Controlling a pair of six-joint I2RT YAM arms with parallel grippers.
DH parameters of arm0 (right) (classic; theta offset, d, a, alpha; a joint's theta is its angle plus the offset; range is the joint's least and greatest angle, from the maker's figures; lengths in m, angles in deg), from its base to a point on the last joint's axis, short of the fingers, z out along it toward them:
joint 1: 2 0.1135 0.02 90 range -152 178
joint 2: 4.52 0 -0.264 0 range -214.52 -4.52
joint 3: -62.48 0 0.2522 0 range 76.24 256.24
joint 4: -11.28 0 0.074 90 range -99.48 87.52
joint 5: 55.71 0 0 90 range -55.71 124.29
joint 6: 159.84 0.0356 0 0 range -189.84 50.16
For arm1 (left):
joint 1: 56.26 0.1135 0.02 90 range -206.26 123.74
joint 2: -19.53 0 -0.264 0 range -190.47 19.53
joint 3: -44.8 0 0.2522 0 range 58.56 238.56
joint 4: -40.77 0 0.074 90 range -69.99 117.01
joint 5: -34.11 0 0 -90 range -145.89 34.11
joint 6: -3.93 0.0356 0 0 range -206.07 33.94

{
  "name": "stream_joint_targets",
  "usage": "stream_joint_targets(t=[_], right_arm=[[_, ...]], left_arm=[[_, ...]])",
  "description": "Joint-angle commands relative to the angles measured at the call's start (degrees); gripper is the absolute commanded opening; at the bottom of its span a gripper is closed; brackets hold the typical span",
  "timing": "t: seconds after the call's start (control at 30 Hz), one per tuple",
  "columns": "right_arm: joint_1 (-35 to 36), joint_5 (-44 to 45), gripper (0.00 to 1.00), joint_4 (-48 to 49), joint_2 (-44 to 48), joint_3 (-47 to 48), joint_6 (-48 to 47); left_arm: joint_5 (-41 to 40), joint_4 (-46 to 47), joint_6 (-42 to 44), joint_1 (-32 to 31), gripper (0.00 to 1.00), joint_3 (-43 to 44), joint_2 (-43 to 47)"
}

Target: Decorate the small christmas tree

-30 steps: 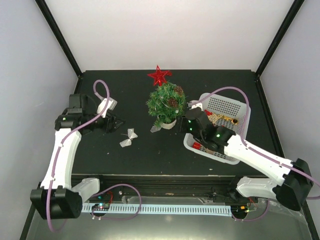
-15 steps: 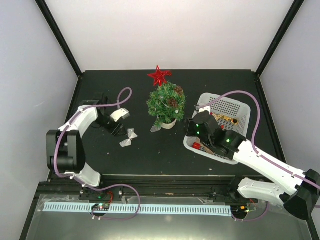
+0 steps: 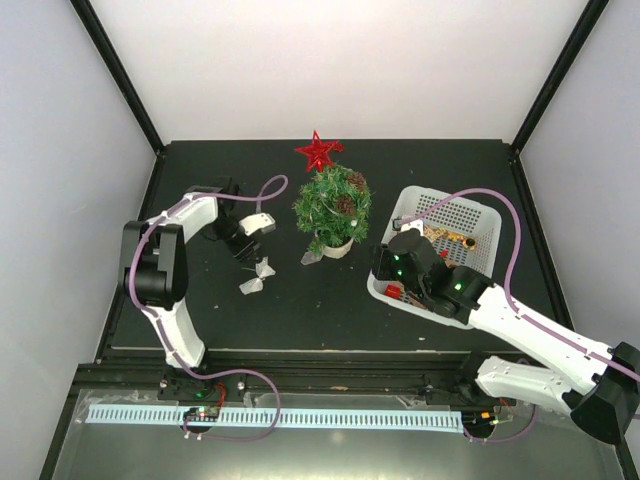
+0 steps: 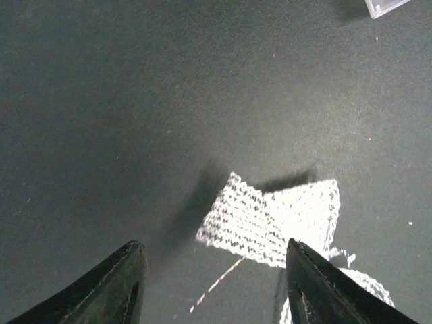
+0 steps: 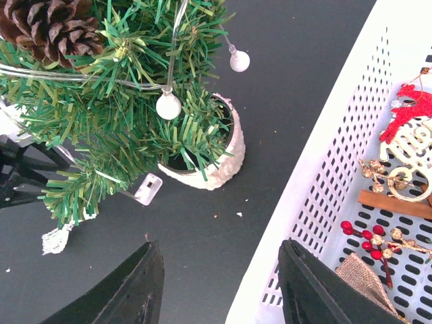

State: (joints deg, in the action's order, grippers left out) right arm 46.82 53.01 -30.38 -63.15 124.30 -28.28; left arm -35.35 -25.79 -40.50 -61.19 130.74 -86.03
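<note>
The small christmas tree [image 3: 333, 205] stands mid-table in a white pot [image 5: 216, 162], with a red star [image 3: 319, 151] on top, a pine cone [image 5: 44, 27] and a string of white bulbs [image 5: 168, 106]. A white lace bow [image 3: 258, 275] lies on the black table left of the tree; the left wrist view shows it [image 4: 273, 219] just ahead of the fingertips. My left gripper [image 3: 247, 252] is open and empty, right above the bow. My right gripper [image 3: 385, 262] is open and empty, over the table between the pot and the white basket [image 3: 485, 222].
The basket holds ornaments: a red berry sprig [image 5: 368, 236], a gold and red ornament [image 5: 405, 155] and a burlap piece [image 5: 361, 277]. A small clear tag [image 5: 148, 189] lies by the pot. Black frame posts stand at the table's corners.
My left arm has moved down, bringing its gripper to just above the lace bow. My right gripper has drawn slightly back toward the basket's near-left corner.
</note>
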Motion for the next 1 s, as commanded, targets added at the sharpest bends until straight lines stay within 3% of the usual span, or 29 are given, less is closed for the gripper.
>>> stream_joint_targets(t=[0.0, 0.3, 0.53, 0.6, 0.77, 0.97], right_arm=[[-0.1, 0.8, 0.49, 0.2, 0.6, -0.4, 0.4], [-0.2, 0.8, 0.49, 1.1, -0.7, -1.0, -0.1], [-0.2, 0.2, 0.49, 1.9, -1.1, -1.1, -0.3], [-0.2, 0.3, 0.49, 1.9, -1.0, -1.2, -0.1], [-0.2, 0.4, 0.49, 2.2, -0.1, -2.0, 0.2], [-0.2, 0.4, 0.49, 2.3, 1.2, -2.9, 0.8]], left_arm=[[-1.3, 2.1, 0.8, -2.1, 0.58, 0.0, -1.7], [-3.8, 6.1, 0.3, -4.1, 0.54, -4.7, -1.1], [-10.1, 13.5, 0.1, -5.4, 0.52, -12.5, 2.4], [-10.8, 15.1, -0.2, -5.5, 0.47, -14.3, 3.2], [-11.0, 18.3, -1.9, -5.4, 0.17, -17.4, 5.6], [-11.1, 18.4, -2.6, -5.5, 0.02, -17.9, 6.0]])
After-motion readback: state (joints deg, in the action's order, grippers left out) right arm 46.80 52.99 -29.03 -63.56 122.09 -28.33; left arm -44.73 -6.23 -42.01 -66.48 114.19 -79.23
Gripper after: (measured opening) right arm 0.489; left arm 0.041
